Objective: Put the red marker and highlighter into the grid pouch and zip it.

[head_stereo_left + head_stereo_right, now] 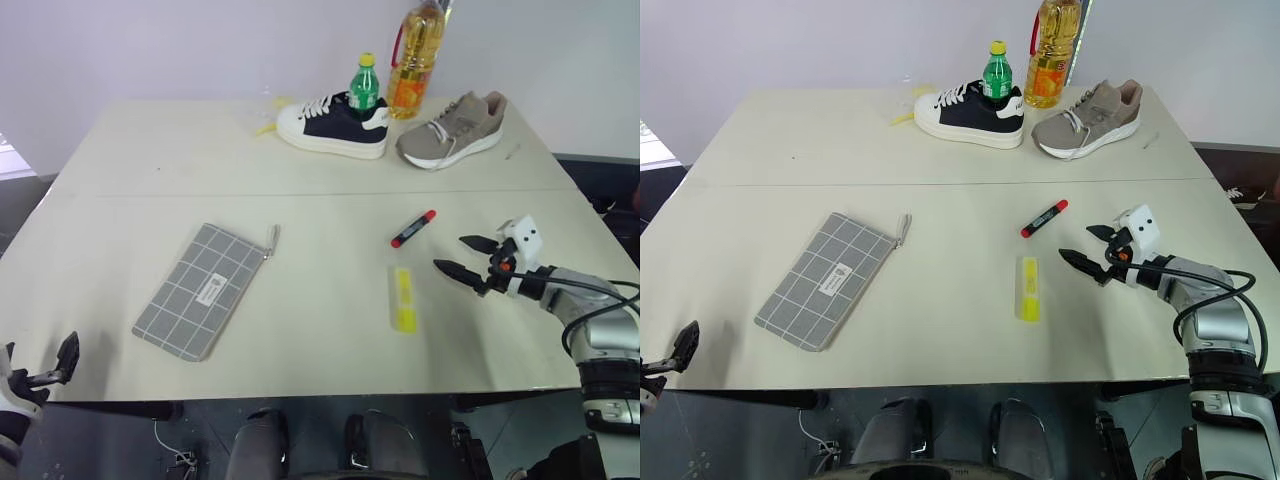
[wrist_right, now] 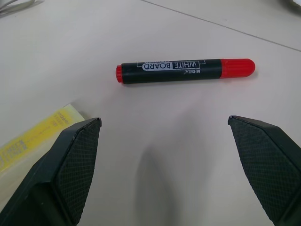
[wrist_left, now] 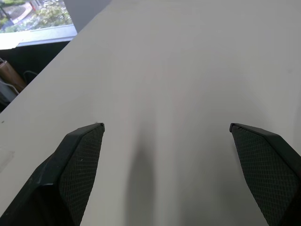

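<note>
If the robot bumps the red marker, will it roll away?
Probably a little. The red marker looks round and smooth, lying flat on the bare table, so a sideways nudge would likely roll it. It seems stiff and light, so the open right hand should lift it easily, though the slick barrel might slip.

You see the highlighter (image 2: 35, 136) cut off at the right wrist picture's edge; the oil bottle's (image 1: 418, 55) top is cropped in the eye pictures.

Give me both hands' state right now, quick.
Left hand: open, holding nothing, over bare table.
Right hand: open, holding nothing, pointed at the red marker.
</note>
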`<state>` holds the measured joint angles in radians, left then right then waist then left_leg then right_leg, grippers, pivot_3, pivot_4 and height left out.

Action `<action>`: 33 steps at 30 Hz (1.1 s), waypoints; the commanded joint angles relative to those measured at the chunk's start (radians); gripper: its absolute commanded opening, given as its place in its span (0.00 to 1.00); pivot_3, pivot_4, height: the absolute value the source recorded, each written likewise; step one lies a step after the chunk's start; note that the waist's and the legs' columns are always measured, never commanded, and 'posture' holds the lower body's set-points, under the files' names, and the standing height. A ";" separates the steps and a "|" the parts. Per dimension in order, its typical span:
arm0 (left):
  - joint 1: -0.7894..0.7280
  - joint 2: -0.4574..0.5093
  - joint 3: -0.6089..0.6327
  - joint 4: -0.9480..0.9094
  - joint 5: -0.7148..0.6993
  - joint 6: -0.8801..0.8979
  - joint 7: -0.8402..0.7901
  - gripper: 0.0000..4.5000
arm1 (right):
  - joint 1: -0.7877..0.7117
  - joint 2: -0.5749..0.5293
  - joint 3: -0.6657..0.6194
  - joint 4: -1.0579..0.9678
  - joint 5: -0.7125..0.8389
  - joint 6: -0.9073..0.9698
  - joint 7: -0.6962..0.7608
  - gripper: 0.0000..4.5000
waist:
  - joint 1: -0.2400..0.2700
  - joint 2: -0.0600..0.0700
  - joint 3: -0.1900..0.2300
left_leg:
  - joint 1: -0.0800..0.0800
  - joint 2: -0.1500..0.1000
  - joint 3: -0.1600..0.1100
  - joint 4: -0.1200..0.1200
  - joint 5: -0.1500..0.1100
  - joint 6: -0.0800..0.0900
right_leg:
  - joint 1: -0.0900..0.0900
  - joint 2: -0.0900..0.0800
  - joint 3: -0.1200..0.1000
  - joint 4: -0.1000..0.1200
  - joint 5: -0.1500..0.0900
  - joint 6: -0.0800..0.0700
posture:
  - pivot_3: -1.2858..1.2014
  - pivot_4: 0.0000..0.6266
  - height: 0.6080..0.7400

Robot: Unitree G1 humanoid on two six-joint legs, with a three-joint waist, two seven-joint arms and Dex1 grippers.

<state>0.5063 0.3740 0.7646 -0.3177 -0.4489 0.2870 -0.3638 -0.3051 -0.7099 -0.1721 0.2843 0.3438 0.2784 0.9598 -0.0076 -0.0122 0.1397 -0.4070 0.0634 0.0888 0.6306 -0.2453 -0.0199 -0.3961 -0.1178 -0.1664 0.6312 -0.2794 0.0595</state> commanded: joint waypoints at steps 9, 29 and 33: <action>-0.015 -0.037 -0.020 -0.080 -0.022 -0.021 0.012 1.00 | -0.050 0.029 -0.003 0.046 0.001 -0.057 0.022 1.00 | -0.001 0.000 0.000 | 0.000 0.000 0.000 0.000 0.000 0.000 | 0.001 0.000 0.000 0.000 0.000 0.000 | 0.52 0.24 0.71; 0.035 -0.053 -0.089 -0.125 0.015 -0.117 -0.028 1.00 | -0.218 0.409 0.313 -0.296 0.005 0.186 -0.130 0.58 | -0.001 -0.001 -0.001 | -0.001 0.001 0.000 0.001 0.000 0.000 | -0.001 0.001 0.000 0.001 0.000 0.000 | 0.52 0.24 0.71; 0.060 -0.036 -0.128 -0.132 0.064 -0.151 -0.059 1.00 | -0.268 0.532 0.428 -0.278 -0.045 0.225 -0.196 0.10 | -0.005 0.000 0.000 | -0.001 0.001 0.000 0.001 0.000 0.000 | -0.002 0.001 0.000 0.002 0.001 -0.001 | 0.52 0.24 0.71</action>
<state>0.5525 0.3242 0.6370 -0.4172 -0.4011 0.1647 -0.4125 -0.5468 -0.2032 0.2255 0.0324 0.3090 0.5004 0.7784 -0.0122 -0.0123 0.1396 -0.4079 0.0642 0.0887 0.6311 -0.2454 -0.0196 -0.3981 -0.1165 -0.1666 0.6329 -0.2787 0.0586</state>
